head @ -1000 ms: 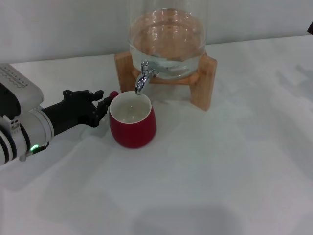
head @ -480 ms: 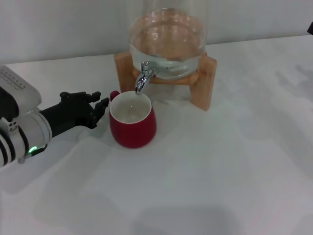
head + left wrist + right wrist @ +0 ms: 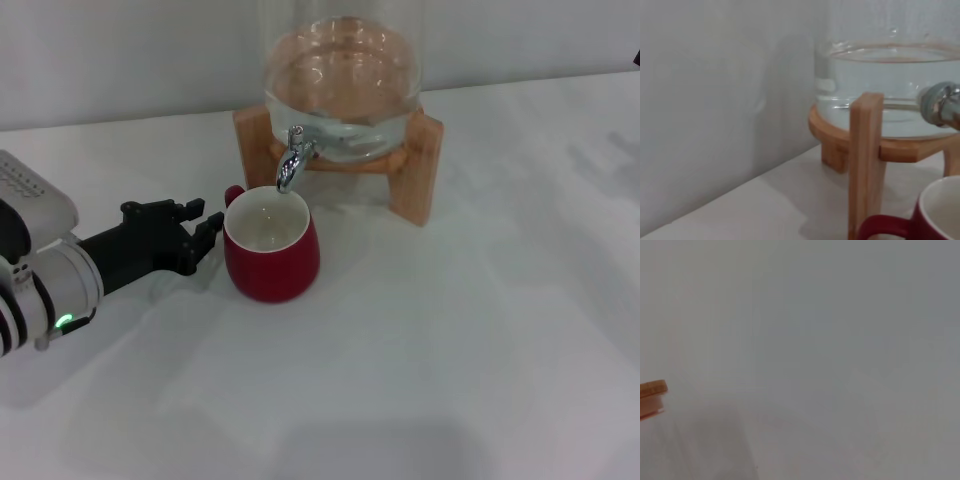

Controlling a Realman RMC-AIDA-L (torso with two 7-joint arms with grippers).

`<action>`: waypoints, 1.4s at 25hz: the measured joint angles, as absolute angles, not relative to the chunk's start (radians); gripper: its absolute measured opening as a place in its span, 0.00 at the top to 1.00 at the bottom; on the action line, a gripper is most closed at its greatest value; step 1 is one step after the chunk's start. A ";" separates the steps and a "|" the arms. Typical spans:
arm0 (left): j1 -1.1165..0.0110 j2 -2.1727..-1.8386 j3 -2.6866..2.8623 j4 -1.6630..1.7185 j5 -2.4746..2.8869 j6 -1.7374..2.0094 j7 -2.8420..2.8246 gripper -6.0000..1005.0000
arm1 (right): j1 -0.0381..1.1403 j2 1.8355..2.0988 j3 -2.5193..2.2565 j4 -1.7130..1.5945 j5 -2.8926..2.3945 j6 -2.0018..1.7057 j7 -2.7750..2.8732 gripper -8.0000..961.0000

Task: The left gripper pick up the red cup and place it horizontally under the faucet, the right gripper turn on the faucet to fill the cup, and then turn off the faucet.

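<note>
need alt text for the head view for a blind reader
A red cup stands upright under the chrome faucet of a glass water jar on a wooden stand. The left gripper, open, sits beside the cup's handle.

Glass dispenser jar (image 3: 342, 80) cut off at 12 o'clock edge of head view. Left wrist view: red cup (image 3: 920, 220) cropped at 5 o'clock corner.

A big white table (image 3: 480, 330), a plain pale grey wall (image 3: 130, 60) behind it, soft even light, faint shadows on the tabletop
</note>
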State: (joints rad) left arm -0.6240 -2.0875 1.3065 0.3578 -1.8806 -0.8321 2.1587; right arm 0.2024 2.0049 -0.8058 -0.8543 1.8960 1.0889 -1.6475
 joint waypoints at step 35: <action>-0.341 -2.085 1.654 0.763 -1.879 -0.827 2.031 0.71 | 0.208 2.005 -0.804 -0.853 1.897 1.087 -1.644 0.18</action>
